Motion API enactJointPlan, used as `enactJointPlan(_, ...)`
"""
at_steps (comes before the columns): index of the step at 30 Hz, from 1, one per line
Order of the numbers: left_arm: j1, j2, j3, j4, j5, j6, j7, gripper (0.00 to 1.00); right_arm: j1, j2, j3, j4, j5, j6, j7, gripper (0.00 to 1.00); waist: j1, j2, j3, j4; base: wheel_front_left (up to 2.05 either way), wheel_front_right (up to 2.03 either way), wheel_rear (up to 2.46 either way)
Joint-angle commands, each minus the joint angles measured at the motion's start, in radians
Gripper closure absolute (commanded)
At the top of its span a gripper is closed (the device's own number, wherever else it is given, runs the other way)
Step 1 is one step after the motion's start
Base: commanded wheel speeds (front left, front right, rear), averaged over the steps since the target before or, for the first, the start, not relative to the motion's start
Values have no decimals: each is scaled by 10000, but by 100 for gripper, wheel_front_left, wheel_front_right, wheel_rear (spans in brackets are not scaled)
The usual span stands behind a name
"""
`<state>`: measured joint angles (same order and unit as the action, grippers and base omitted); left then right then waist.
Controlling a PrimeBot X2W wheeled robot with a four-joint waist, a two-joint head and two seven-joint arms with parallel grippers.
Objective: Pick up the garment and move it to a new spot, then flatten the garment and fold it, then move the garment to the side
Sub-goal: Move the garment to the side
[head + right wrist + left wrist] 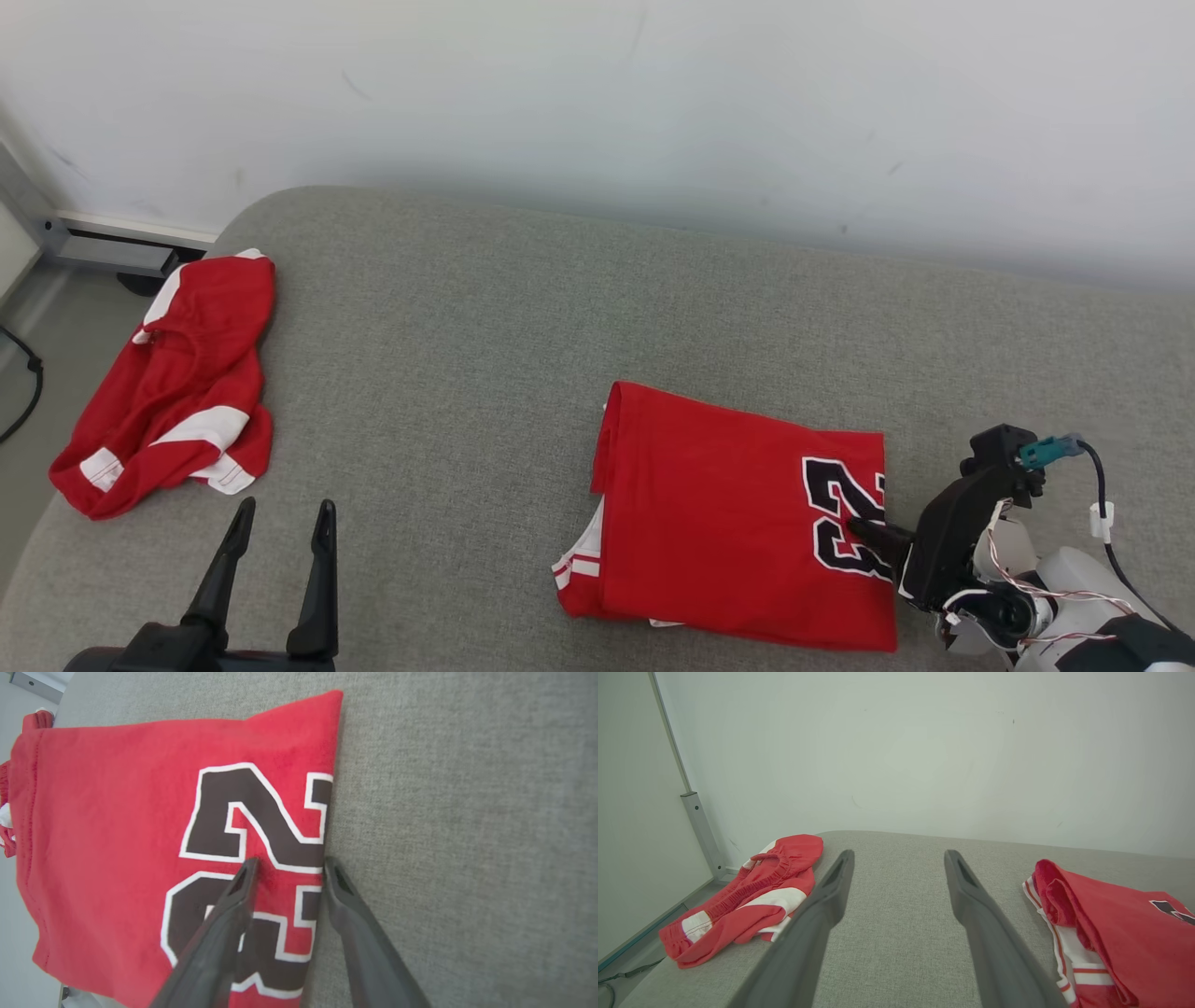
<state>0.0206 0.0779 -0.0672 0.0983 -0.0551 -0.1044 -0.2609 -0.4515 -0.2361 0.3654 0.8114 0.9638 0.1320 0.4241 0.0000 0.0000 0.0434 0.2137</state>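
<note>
The garment, a red jersey with a black number outlined in white, lies folded into a rectangle on the grey padded surface. It also appears at the right in the left wrist view and fills the left half of the right wrist view. My right gripper sits at the garment's right edge. There the right gripper straddles the edge with its jaws apart, one finger lying on the number and the other on the grey cloth. Far from the garment, my left gripper stands open with nothing between its fingers.
A second red and white piece of clothing lies crumpled at the surface's left end, also in the left wrist view. Beyond that edge are the floor, a dark cable and a metal rail. A pale wall runs behind.
</note>
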Motion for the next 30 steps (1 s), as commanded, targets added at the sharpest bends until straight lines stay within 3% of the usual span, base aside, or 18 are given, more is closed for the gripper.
enactJointPlan(1,8,8,2,14,-70,48,-54,0,50,74,107,106,-98,-24,167,100,0,0,-4,8,0,0,0)
enactJointPlan(13,61,-16,58,-9,-137,51,-54,0,-379,-619,53,-503,-184,-24,46,100,0,0,51,-234,0,0,0)
enactJointPlan(30,-423,85,-124,-144,-32,0,-49,0,-2012,-2529,-350,-591,-929,-24,676,100,0,0,857,-1263,0,0,0)
